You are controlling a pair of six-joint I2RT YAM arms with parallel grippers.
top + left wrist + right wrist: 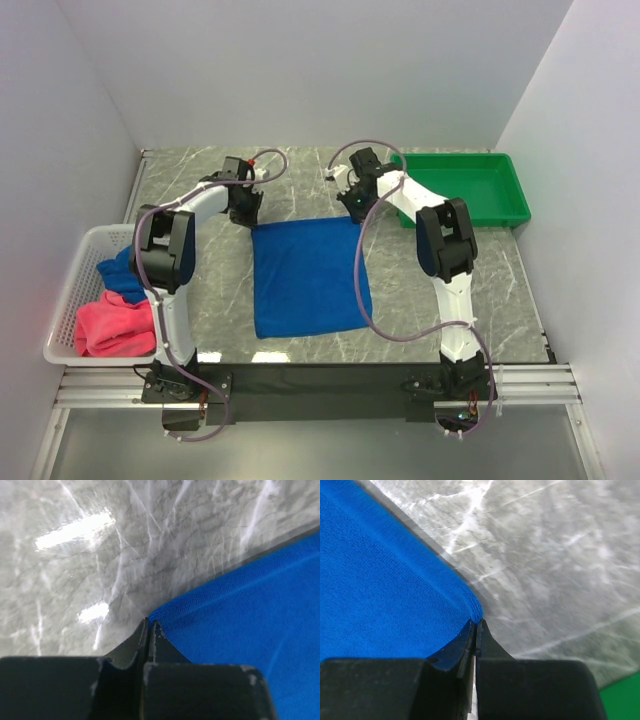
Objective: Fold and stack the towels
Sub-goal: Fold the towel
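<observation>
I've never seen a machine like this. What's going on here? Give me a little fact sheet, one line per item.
spread towel: blue, lying flat mid-table
left gripper: shut on the spread towel's far left corner
right gripper: shut on its far right corner
basket: white lattice, at the left edge
pink towel: crumpled in the basket, near end
second blue towel: crumpled in the basket, behind the pink one
tray: green, far right corner
folding: not yet begun, no stack

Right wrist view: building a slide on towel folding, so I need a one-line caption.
Right hand closed on a corner of the blue towel lying on the marble table.
</observation>
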